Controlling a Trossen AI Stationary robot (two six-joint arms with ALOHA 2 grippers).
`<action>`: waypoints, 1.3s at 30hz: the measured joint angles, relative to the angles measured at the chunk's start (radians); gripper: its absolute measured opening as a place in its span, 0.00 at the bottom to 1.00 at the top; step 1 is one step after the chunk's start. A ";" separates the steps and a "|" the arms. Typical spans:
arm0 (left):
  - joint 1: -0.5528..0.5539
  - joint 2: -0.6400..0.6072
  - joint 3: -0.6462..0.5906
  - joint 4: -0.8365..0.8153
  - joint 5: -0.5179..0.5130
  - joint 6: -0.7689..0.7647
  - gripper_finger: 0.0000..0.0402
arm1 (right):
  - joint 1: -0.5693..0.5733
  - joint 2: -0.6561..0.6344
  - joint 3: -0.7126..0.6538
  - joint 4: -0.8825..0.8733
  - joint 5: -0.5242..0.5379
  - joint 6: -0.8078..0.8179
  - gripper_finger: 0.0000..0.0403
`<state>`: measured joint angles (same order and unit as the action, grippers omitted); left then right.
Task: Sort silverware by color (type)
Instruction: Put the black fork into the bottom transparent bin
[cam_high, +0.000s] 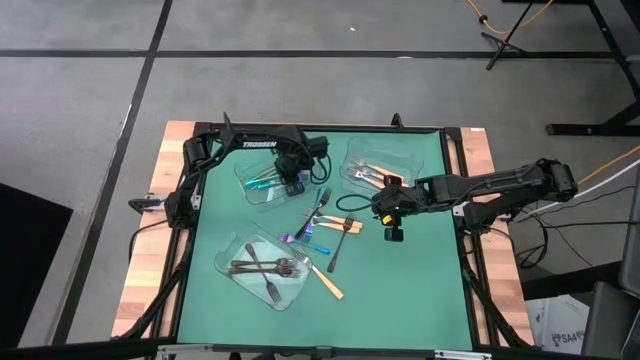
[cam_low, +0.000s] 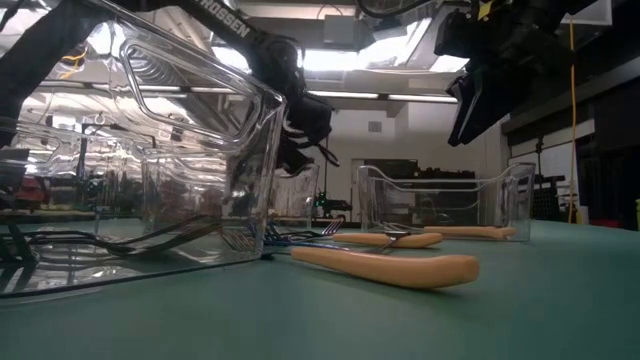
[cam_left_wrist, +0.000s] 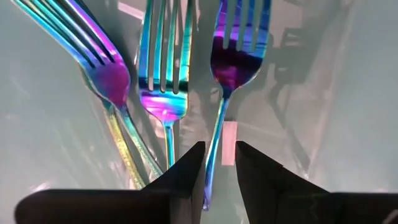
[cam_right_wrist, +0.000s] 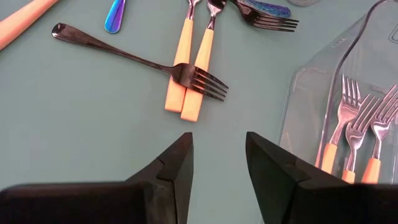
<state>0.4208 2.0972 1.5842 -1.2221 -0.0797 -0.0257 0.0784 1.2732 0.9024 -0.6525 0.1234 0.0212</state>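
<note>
now four iridescent forks (cam_left_wrist: 165, 74) lie in the clear tray (cam_high: 262, 190) at eleven o'clock of the green mat (cam_high: 410, 280), under the left gripper (cam_high: 291, 185) with fingers parted and holding nothing, while the right gripper (cam_right_wrist: 217, 158) hovers open near two orange-handled forks (cam_right_wrist: 186, 74) crossed by a dark fork (cam_right_wrist: 137, 61).

Three clear trays (cam_high: 262, 283) were counted, four iridescent forks (cam_left_wrist: 163, 74) in one, three orange-handled forks (cam_right_wrist: 357, 134) in another.
</note>
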 joint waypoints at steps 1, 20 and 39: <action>-0.001 0.000 0.012 -0.013 0.000 0.000 0.20 | 0.000 0.000 0.000 0.000 0.000 0.000 0.34; -0.095 -0.002 0.275 -0.226 -0.021 -0.050 0.19 | 0.000 0.000 0.000 0.000 0.000 0.000 0.34; -0.333 -0.004 0.376 -0.160 -0.012 -0.297 0.19 | 0.001 0.000 0.000 0.000 0.000 0.000 0.34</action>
<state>0.0877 2.0933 1.9602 -1.3822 -0.0921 -0.3223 0.0792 1.2728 0.9024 -0.6523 0.1230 0.0212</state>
